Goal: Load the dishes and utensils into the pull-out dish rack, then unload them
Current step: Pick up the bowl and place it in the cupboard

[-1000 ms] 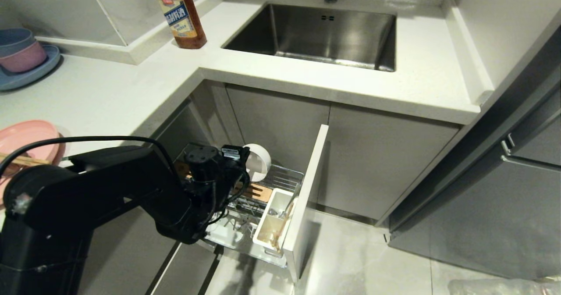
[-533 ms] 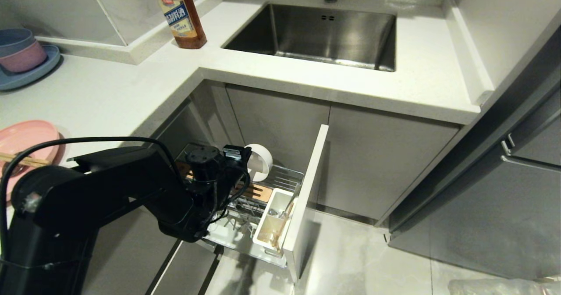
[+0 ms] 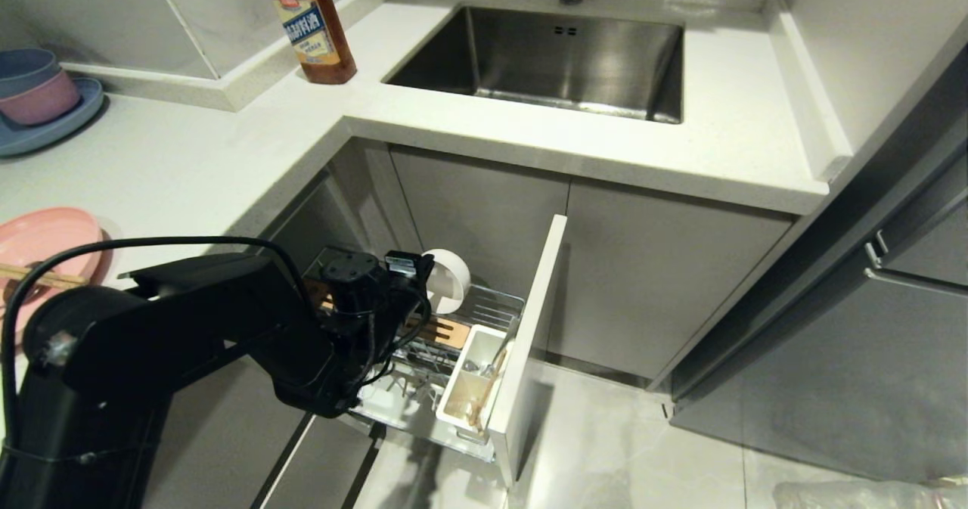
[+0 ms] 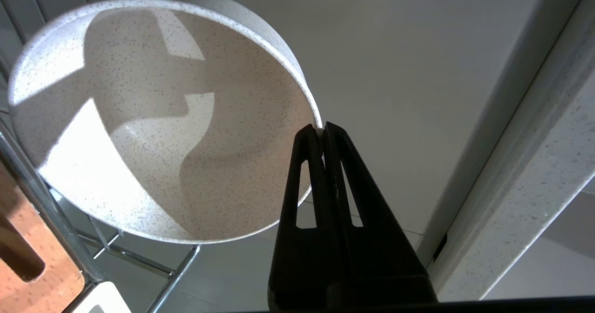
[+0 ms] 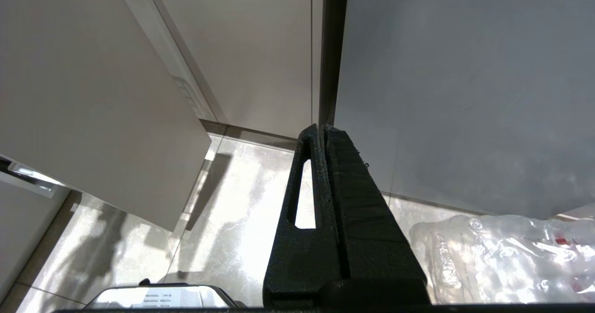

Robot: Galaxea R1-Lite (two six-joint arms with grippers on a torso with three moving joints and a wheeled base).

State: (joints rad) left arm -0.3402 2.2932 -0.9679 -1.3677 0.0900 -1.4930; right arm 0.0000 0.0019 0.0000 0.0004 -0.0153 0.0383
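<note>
The cream-white speckled bowl (image 4: 153,122) stands on edge at the back of the pull-out dish rack (image 3: 495,308), its hollow facing the wrist camera. My left gripper (image 4: 321,129) is shut on the bowl's rim, one finger inside and one outside. From above, my left arm (image 3: 355,297) reaches down over the rack and hides part of the bowl (image 3: 451,276). On the counter at the left, the pink plate (image 3: 49,238) carries the wooden chopsticks (image 3: 41,274). My right gripper (image 5: 320,129) hangs shut and empty over the floor.
In the rack sit a slotted wooden block (image 3: 445,332) and a white utensil cup (image 3: 470,386) behind the narrow door front (image 3: 533,327). A sauce bottle (image 3: 310,21), the sink (image 3: 560,59) and stacked blue and pink bowls (image 3: 34,89) are on the counter.
The left arm's upper part has shifted very slightly. The bowl and the grip on its rim look the same.
</note>
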